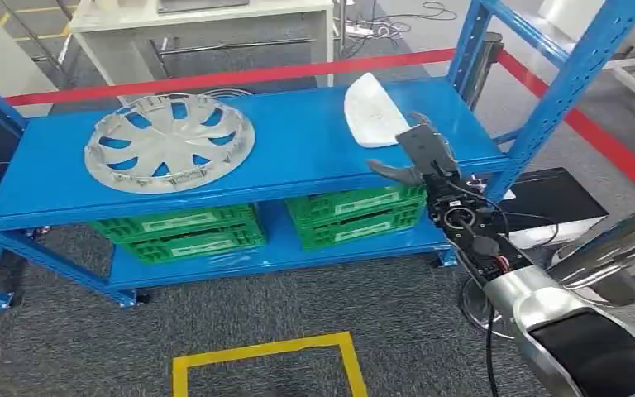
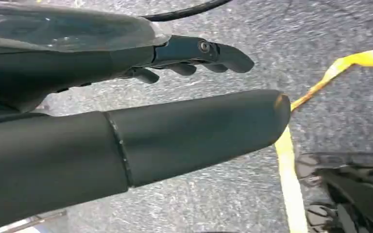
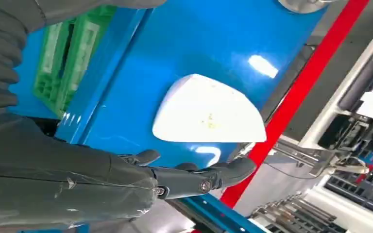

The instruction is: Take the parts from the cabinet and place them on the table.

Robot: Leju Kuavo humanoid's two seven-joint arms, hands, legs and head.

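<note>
A white curved shell part (image 1: 370, 109) lies on the right side of the blue shelf (image 1: 298, 157), and a silver wheel cover (image 1: 169, 141) lies on its left side. My right hand (image 1: 420, 154) hovers at the shelf's front right edge, just short of the white part (image 3: 209, 115), fingers (image 3: 213, 175) stretched out and holding nothing. My left hand (image 2: 194, 56) hangs over the grey carpet, fingers loosely extended, empty.
Green crates (image 1: 355, 213) (image 1: 183, 231) fill the lower shelf. Blue uprights (image 1: 562, 91) stand at the rack's right end. Red barrier tape (image 1: 240, 76) runs behind it. Yellow floor tape (image 1: 264, 351) marks a square on the carpet. A white table (image 1: 198, 21) stands beyond.
</note>
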